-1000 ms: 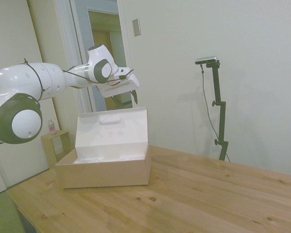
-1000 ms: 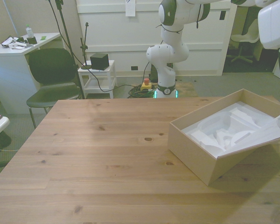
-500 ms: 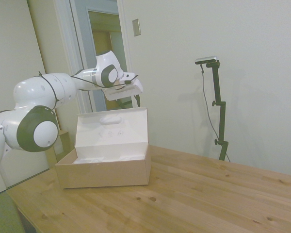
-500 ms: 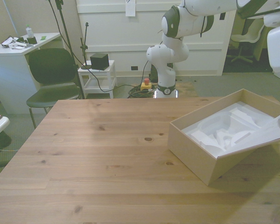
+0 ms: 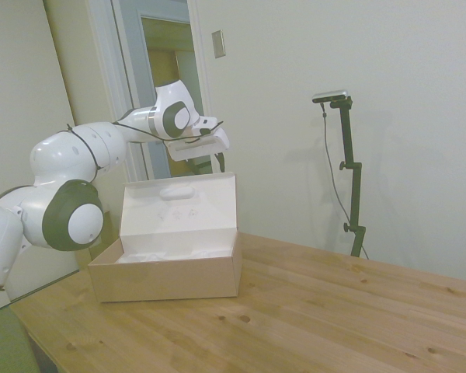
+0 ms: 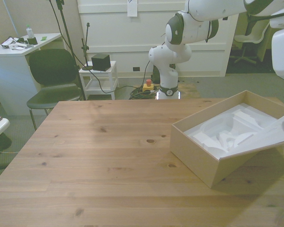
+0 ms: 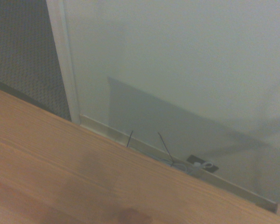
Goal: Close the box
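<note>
Closest in, the broad wooden table [image 6: 99, 156] lies bare across most of its planks, and that suits the job: nothing stands in the way of a lid swinging down. Further along, on the front view's right, sits the large tan cardboard box [image 6: 203, 158], its white moulded lining exposed, so the task is plainly not yet done. In the side view the same box rests near the table's end closest to the arm, and its white-faced hinged lid with the oval slot [image 5: 179, 203] stands upright on the far long side, held up by its own fold, with nothing touching it. That posture means a push from behind the top edge should tip it forward over the tray. Just above and behind that upper edge hovers the white arm's end effector [image 5: 217, 161], apart from the cardboard, seemingly lining up for exactly such a push. Its fingers are apart, with nothing between them. The wrist camera sees only blurred table wood and the pale wall [image 7: 186, 60] beyond.
</note>
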`<state>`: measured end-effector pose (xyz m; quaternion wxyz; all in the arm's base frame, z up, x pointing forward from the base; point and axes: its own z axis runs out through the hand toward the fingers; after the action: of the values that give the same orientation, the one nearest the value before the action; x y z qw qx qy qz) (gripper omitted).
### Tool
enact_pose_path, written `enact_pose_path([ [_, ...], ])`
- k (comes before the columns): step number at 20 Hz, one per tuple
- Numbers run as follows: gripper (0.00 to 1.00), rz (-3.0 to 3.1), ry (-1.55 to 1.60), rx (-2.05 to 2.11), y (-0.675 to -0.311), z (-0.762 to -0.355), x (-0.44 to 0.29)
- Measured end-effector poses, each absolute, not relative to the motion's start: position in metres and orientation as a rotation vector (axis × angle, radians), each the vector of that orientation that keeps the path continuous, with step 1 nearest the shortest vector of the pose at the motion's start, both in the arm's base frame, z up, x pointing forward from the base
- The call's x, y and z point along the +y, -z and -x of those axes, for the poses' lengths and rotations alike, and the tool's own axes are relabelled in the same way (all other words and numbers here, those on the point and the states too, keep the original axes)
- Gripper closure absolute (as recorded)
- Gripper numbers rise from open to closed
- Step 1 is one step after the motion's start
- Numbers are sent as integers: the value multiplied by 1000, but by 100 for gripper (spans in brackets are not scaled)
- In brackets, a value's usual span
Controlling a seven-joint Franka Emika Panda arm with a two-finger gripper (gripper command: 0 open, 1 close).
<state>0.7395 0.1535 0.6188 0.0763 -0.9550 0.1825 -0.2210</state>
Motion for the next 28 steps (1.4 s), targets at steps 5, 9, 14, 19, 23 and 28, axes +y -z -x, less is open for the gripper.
enact_pose_path([
  [5, 0, 2903, 591, 624, -635, -723, 145],
  [9, 0, 2909, 578, 661, -638, -715, 142],
  [14, 0, 2915, 591, 695, -640, -704, 140],
  [19, 0, 2953, 531, 773, -646, -678, 134],
  [23, 0, 3028, 349, 879, -639, -641, 126],
  [28, 0, 3079, -6, 1082, -585, -590, 124],
])
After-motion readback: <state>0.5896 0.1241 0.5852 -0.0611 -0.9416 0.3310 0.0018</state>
